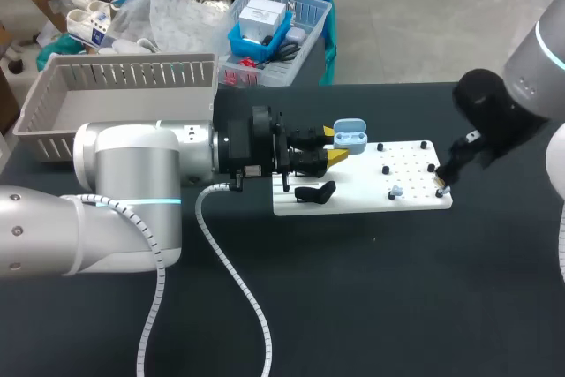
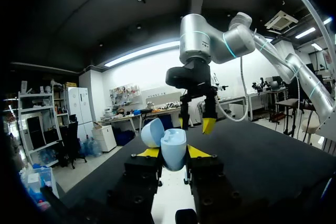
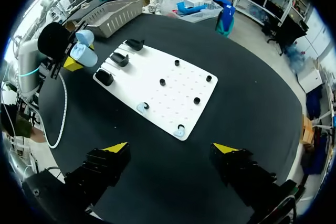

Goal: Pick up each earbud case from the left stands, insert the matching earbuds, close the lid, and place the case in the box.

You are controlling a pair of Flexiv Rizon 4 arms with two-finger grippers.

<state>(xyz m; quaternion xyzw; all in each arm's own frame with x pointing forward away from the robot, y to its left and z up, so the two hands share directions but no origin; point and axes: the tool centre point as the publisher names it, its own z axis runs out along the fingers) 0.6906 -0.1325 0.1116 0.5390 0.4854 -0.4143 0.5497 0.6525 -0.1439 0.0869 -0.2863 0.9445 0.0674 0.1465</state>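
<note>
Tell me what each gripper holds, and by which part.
Left gripper: the light blue earbud case, lid open, clamped between the jaws by the two sides of its lower body. Right gripper: nothing, jaws open.

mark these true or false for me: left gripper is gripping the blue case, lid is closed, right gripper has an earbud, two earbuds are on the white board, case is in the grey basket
1. The left gripper is shut on the light blue earbud case. True.
2. The case's lid is closed. False: it stands open.
3. The right gripper holds an earbud. False: its fingers are wide apart with nothing between them.
4. Two light blue earbuds lie on the white board. True.
5. The case lies in the grey basket. False: it is held at the board's left end.
</note>
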